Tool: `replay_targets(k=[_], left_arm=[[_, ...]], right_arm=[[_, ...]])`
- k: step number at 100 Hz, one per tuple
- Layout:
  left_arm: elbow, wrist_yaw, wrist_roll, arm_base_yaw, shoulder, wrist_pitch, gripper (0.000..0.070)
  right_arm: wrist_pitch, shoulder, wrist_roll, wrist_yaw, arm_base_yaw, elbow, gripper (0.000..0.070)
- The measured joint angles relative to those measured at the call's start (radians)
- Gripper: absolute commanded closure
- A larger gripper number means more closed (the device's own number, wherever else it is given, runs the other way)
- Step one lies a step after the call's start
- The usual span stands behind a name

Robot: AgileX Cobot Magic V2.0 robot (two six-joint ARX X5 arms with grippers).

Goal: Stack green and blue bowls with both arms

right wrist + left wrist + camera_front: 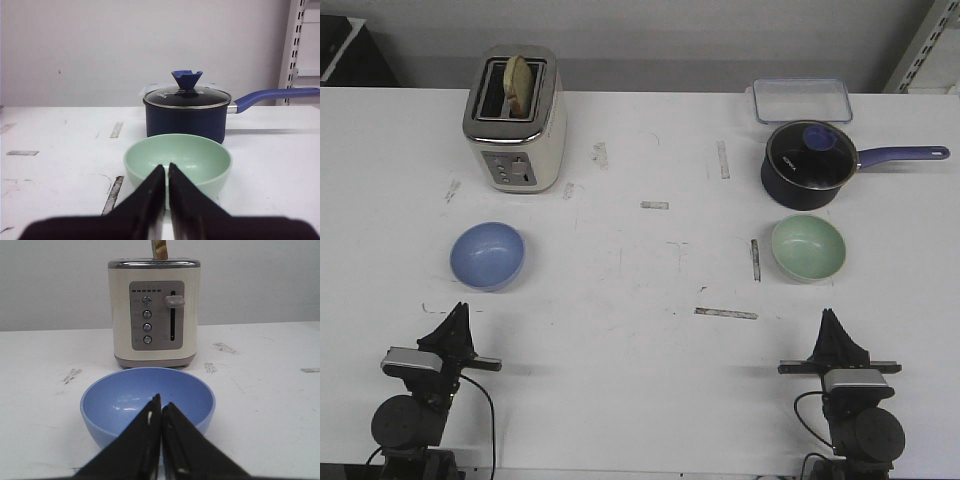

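Observation:
The blue bowl [487, 255] sits upright and empty on the left of the white table; it also shows in the left wrist view [120, 405]. The green bowl [808, 247] sits upright and empty on the right; it also shows in the right wrist view [195, 157]. My left gripper [458, 312] is shut and empty near the front edge, short of the blue bowl; in its wrist view [160, 405] the jaws are together. My right gripper [829, 318] is shut and empty, short of the green bowl; in its wrist view [166, 168] the jaws are together.
A cream toaster [515, 120] with a slice of bread stands behind the blue bowl. A dark lidded saucepan [808, 165] with a purple handle stands just behind the green bowl. A clear lidded container [801, 100] lies at the back right. Tape marks [725, 313] dot the table.

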Motion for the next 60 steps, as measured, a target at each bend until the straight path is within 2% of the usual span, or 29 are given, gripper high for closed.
replay_targets(k=[60], left_arm=[[0.000, 0.000, 0.000, 0.000, 0.000, 0.000, 0.0699]], right_arm=[[-0.013, 0.000, -0.010, 0.000, 0.000, 0.032, 0.0694]])
